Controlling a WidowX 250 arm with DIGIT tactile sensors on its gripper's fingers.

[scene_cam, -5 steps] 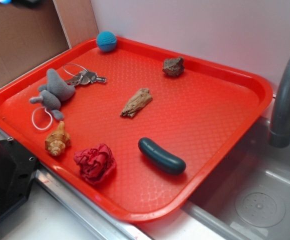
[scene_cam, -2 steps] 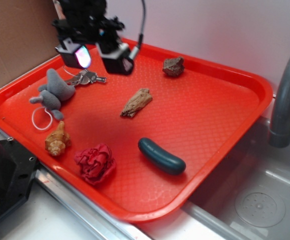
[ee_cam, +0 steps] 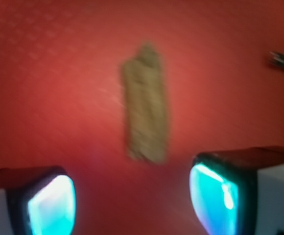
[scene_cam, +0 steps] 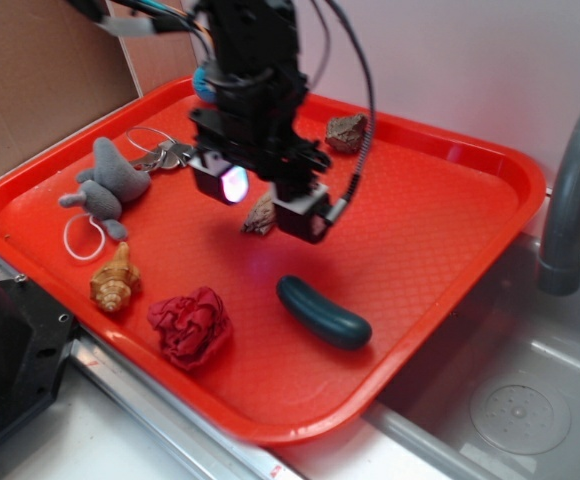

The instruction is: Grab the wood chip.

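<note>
The wood chip is a flat tan sliver lying on the red tray; the wrist view shows it blurred, lengthwise, just beyond the jaws. In the exterior view only its lower end shows beneath the arm. My gripper hovers above it, open, with its glowing pads spread wide and nothing between them.
On the tray lie a dark rock, a blue ball, keys, a grey plush toy, a seashell, a crumpled red cloth and a dark green pickle-shaped toy. A grey faucet and sink are at the right.
The arm came into view from the back left and has moved right and forward across the tray, from above the keys to directly over the wood chip. Nothing on the tray has shifted.
</note>
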